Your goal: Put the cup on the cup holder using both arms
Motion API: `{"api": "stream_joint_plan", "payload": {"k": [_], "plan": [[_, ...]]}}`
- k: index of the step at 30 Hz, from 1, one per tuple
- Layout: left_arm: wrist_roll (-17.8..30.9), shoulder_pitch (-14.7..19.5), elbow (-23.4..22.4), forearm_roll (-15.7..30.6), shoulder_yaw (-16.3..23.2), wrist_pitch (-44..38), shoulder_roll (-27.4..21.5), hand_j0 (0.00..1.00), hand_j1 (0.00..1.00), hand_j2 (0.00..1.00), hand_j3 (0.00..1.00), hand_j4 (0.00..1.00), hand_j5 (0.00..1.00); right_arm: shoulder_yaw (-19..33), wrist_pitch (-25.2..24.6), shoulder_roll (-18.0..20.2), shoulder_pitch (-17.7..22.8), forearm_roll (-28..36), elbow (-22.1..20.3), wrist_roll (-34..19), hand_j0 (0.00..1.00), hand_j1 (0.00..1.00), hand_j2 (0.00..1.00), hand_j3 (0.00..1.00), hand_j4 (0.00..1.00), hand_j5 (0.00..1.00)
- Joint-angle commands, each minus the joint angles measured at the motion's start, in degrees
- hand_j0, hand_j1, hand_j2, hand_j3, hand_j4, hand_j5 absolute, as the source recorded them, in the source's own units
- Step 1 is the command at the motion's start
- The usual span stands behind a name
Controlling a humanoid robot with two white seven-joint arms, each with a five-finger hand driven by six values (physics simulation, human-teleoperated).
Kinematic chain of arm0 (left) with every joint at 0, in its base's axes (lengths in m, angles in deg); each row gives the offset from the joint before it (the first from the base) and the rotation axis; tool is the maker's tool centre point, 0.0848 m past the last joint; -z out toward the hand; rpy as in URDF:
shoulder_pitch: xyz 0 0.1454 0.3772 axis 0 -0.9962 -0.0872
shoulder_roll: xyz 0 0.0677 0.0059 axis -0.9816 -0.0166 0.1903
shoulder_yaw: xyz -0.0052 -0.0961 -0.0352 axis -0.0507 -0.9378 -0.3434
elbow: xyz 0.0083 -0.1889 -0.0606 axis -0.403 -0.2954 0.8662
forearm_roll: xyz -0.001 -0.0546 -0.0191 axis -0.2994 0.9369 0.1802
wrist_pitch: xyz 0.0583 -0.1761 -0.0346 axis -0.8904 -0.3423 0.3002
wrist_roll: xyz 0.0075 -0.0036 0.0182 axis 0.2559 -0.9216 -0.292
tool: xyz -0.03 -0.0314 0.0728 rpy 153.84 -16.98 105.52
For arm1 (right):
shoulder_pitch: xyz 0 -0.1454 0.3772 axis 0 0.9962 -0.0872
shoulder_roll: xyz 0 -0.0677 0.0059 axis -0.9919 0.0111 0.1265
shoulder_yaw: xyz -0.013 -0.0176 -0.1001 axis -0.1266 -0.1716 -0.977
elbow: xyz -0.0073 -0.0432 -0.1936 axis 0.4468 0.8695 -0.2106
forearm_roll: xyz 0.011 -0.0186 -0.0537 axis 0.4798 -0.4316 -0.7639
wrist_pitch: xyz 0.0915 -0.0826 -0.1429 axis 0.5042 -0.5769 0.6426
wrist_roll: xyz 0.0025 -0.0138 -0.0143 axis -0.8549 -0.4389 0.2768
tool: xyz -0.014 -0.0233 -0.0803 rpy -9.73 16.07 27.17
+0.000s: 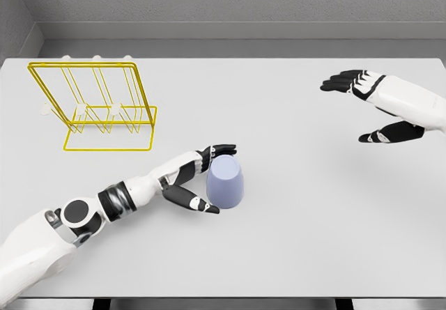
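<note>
One cup (226, 182): on table (293, 240), well apart from yellow cup holder (94, 104).
Left hand (198, 177): fingers cupped around it, unlifted.
Right hand (373, 108): spread, empty.
Remaining: lift, hang.

Bare simulated test space: plain grey table (293, 254), blank grey walls (230, 0), no furnishings of any home

One lavender cup (226, 182) stood on the single grey table (293, 254). One yellow wire cup holder (94, 108) sat there too, just the one. Two white arms were in view, ending in two hands: the left hand (197, 180) and the right hand (373, 108).
</note>
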Motion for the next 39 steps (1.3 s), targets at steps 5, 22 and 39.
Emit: {"api": "stream_joint_plan", "payload": {"k": [5, 22, 39], "plan": [[-0.10, 0.00, -0.16, 0.60, -0.11, -0.09, 0.11, 0.84, 0.84, 0.84, 0.84, 0.84, 0.84, 0.08, -0.18, 0.05, 0.00, 0.43, -0.07, 0.03, 1.00, 1.00, 1.00, 1.00, 1.00, 1.00], [-0.27, 0.09, 0.01, 0.87, -0.64, 0.35, 1.43, 0.55, 0.55, 0.55, 0.55, 0.55, 0.55, -0.01, -0.18, 0.05, 0.09, 0.52, -0.16, 0.03, 1.00, 1.00, 1.00, 1.00, 1.00, 1.00], [-0.36, 0.35, 8.36, 4.12, -3.62, 0.44, -5.25, 0.57, 0.57, 0.57, 0.57, 0.57, 0.57, 0.08, -0.18, -0.65, 0.00, 0.52, -0.33, 0.03, 1.00, 1.00, 1.00, 1.00, 1.00, 1.00]]}}
